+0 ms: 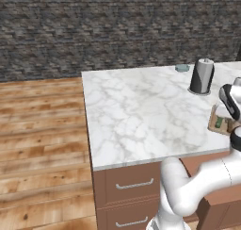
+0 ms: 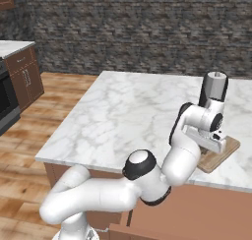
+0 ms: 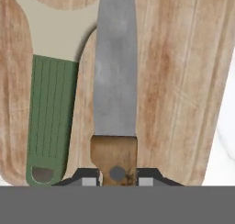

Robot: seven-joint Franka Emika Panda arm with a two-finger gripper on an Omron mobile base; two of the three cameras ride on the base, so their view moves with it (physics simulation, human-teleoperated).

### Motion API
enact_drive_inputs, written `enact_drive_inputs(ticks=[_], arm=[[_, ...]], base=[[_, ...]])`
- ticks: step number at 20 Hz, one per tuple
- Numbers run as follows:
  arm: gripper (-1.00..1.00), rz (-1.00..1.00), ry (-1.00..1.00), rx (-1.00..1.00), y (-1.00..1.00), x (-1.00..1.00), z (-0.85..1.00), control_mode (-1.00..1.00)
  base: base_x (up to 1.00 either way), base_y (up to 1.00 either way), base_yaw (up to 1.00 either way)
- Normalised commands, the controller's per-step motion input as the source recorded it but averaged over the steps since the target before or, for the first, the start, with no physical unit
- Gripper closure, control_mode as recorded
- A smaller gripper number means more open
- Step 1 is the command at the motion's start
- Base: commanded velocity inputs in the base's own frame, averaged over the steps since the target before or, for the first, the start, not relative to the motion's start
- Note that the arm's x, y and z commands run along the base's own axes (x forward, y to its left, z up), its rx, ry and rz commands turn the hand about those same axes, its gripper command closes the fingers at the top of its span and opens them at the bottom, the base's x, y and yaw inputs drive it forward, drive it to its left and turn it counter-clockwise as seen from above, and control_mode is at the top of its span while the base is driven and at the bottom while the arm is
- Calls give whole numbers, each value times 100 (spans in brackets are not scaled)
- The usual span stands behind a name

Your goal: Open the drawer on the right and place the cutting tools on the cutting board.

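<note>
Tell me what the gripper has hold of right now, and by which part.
The gripper is shut on a knife, gripping it by the brown wooden handle. The blade lies over the cutting board, beside the green-handled peeler.

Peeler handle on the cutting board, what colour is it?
Dark green with fine ribbing, clearest in the hand view: peeler on the cutting board.
</note>
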Motion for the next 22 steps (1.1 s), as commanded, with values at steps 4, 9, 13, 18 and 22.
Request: enact_drive_inputs(ticks=[4, 9, 13, 18, 22], arm=[[100, -5, 11, 3, 0, 8, -30, -100], [100, -7, 5, 0, -4, 35, 0, -100], [100, -5, 3, 0, -20, 37, 0, -100], [100, -4, 1, 2, -29, 3, 0, -100], [-100, -4, 0, 1, -4, 0, 0, -100]], base=[[0, 0, 0], [0, 0, 0], [0, 0, 0], [0, 0, 0], [0, 0, 0]])
